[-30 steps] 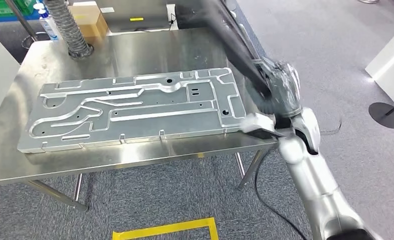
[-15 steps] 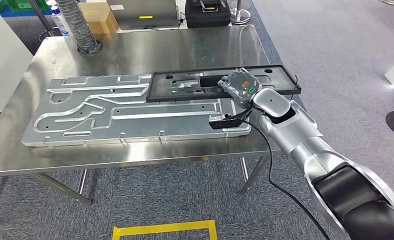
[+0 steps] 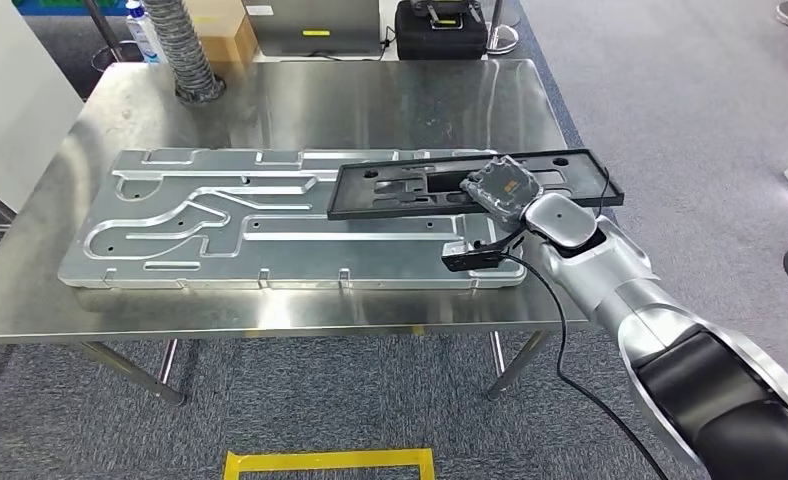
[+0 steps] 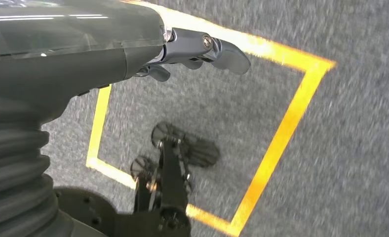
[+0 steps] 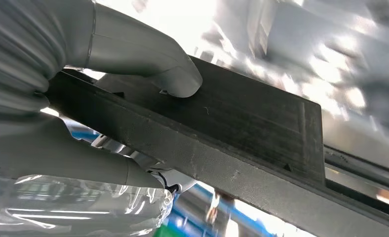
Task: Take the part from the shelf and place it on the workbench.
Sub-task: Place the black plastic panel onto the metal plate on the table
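Part (image 3: 440,186): black flat frame, gripped at its near long side, just right of the middle, by right hand (image 3: 500,185), thumb clamped on its edge. Long axis runs left to right, over grey plate (image 3: 220,235) on worktop (image 3: 370,100). Left hand (image 4: 202,49) hangs holding nothing, fingers loosely curled.

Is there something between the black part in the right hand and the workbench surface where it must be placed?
Yes. The large machined aluminium plate lies on the workbench directly under the black part held by the right hand. Bare bench surface shows behind the plate.
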{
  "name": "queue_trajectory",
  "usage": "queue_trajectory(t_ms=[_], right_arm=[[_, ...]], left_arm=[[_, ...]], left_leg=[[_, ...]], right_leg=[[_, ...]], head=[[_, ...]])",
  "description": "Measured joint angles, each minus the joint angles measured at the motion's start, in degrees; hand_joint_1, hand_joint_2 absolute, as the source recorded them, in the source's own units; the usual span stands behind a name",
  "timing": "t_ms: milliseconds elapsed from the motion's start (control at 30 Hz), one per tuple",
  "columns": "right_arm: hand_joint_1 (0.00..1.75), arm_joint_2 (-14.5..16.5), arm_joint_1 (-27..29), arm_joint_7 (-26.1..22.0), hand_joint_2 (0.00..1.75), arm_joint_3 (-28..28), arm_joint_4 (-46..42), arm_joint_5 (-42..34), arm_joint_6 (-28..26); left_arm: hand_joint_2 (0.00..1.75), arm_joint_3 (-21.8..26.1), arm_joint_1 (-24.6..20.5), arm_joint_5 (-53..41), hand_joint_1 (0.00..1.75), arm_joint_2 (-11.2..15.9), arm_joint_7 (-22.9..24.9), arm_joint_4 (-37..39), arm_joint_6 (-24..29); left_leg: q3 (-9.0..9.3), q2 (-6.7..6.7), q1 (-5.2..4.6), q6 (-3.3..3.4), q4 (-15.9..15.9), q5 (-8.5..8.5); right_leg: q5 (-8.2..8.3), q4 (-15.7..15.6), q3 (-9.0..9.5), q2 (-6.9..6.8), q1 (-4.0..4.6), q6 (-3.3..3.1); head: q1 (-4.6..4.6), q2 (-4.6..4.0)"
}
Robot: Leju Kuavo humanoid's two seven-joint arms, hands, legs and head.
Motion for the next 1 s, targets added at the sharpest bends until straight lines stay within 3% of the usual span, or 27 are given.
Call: queue_trajectory(t_ms=[100,133,167,200,267,333,433,500,600,633,667,700,733,800,867,1000], right_arm=[[1.75,0.96,0.49,-0.15,1.75,-0.23,0.68,-0.41,-3.63],[1.75,1.31,0.86,-0.36,1.75,-0.34,0.97,-0.55,-4.63],[1.75,1.67,1.28,-0.77,1.75,-0.48,1.23,-0.72,-5.80],[1.75,2.04,1.62,-1.27,1.75,-0.65,1.45,-0.91,-7.00],[1.75,2.85,1.88,-2.27,1.75,-1.07,1.68,-1.38,-8.93],[1.75,3.82,1.81,-3.18,1.75,-1.56,1.78,-2.18,-10.09],[1.75,4.61,2.14,-4.75,1.75,-2.22,1.85,-3.79,-10.69],[1.75,4.62,2.43,-5.56,1.75,-2.61,1.86,-4.94,-10.69],[1.75,3.84,2.97,-6.23,1.75,-3.01,1.97,-6.52,-10.46],[1.75,3.44,3.38,-6.33,1.75,-3.06,2.05,-6.80,-10.38],[1.75,3.11,3.84,-6.40,1.75,-3.07,2.18,-6.95,-10.34],[1.31,2.84,4.32,-6.48,1.31,-3.07,2.28,-6.99,-10.33],[0.87,2.68,4.70,-6.52,0.87,-3.07,2.35,-7.01,-10.34],[0.00,2.54,5.06,-6.60,0.00,-3.13,2.45,-7.34,-10.27],[0.00,2.55,5.14,-6.56,0.00,-3.33,2.59,-7.91,-9.86],[0.00,2.82,5.54,-6.19,0.00,-4.02,3.13,-8.73,-9.19]], left_arm=[[1.75,-0.17,-0.60,-0.58,0.00,0.03,0.01,0.00,0.12],[1.75,-0.25,-0.78,-0.75,0.00,0.04,0.00,-0.01,0.21],[1.75,-0.35,-0.88,-0.97,0.00,0.06,-0.05,-0.01,0.32],[1.75,-0.48,-0.92,-1.17,0.00,0.07,-0.16,-0.02,0.44],[1.75,-0.76,-0.93,-1.55,0.00,0.08,-0.62,-0.03,0.68],[1.75,-1.00,-0.96,-1.89,0.00,0.11,-1.28,-0.04,1.06],[1.75,-1.31,-0.85,-2.50,0.00,0.15,-2.30,-0.04,1.63],[1.75,-1.47,-0.82,-2.85,0.00,0.14,-2.79,-0.04,1.87],[1.75,-1.60,-0.70,-3.24,0.00,0.13,-3.08,-0.04,1.79],[1.75,-1.66,-0.54,-3.27,0.00,0.09,-3.11,-0.04,1.70],[1.75,-1.73,-0.34,-3.28,0.00,0.05,-3.16,-0.04,1.60],[1.75,-1.79,-0.16,-3.29,0.00,0.01,-3.21,-0.04,1.54],[1.75,-1.83,-0.03,-3.29,0.00,-0.03,-3.26,-0.04,1.50],[1.75,-1.86,0.07,-3.30,0.00,-0.04,-3.39,-0.04,1.34],[1.75,-1.93,0.14,-3.42,0.00,-0.05,-3.52,-0.04,1.04],[1.75,-2.39,0.17,-3.86,0.00,-0.08,-3.54,-0.04,0.84]], left_leg=[[0.29,-0.23,0.17,0.52,-0.23,-0.05],[0.35,-0.34,0.17,0.57,-0.18,-0.14],[0.45,-0.50,0.19,0.57,-0.09,-0.27],[0.57,-0.64,0.21,0.50,0.07,-0.44],[0.81,-0.80,0.24,0.14,0.56,-0.98],[0.69,-0.77,0.04,-0.45,0.99,-1.40],[0.53,-0.67,-0.10,-1.38,0.93,-1.46],[0.14,-0.30,0.04,-2.01,2.30,-2.59],[-4.26,0.68,0.12,-2.86,12.06,-8.00],[-5.95,0.81,0.15,-3.01,15.49,-9.32],[-6.85,0.86,0.17,-3.08,17.17,-9.61],[-6.65,0.87,0.22,-3.12,16.63,-8.79],[-5.34,0.85,0.29,-3.14,13.86,-7.08],[-1.49,0.46,0.34,-2.99,5.95,-3.51],[0.34,0.06,0.18,-2.12,1.84,-2.07],[0.67,0.00,-0.03,-0.12,1.12,-1.57]], right_leg=[[-4.38,10.49,-5.12,1.93,-0.49,0.43],[-5.10,13.70,-6.92,2.15,-0.65,0.58],[-4.74,15.03,-7.92,2.20,-0.84,0.70],[-3.28,14.00,-7.80,2.17,-1.03,0.78],[1.16,6.81,-4.90,1.64,-1.25,0.71],[3.28,0.73,-2.21,0.85,-0.95,0.39],[3.08,-0.85,-1.58,0.61,-0.52,-0.35],[3.26,-1.37,-1.26,0.28,-0.63,-1.02],[3.26,-1.72,-0.95,-0.40,-0.54,-1.76],[3.22,-1.71,-0.93,-0.53,-0.46,-1.82],[3.19,-1.69,-0.91,-0.61,-0.40,-1.83],[3.16,-1.64,-0.90,-0.63,-0.39,-1.78],[3.08,-1.55,-0.88,-0.63,-0.41,-1.68],[2.81,-1.21,-0.87,-0.49,-0.38,-1.22],[2.62,-0.99,-0.80,-0.28,-0.26,-0.60],[1.81,-0.26,-1.09,0.14,-0.58,0.61]], head=[[0.00,0.00],[0.00,0.00],[0.00,0.00],[0.00,0.00],[0.00,0.00],[0.01,0.00],[0.00,0.00],[0.00,0.00],[0.00,0.00],[0.00,0.00],[0.00,0.00],[0.00,0.00],[0.00,0.00],[0.00,0.00],[0.00,0.00],[0.00,0.00]])
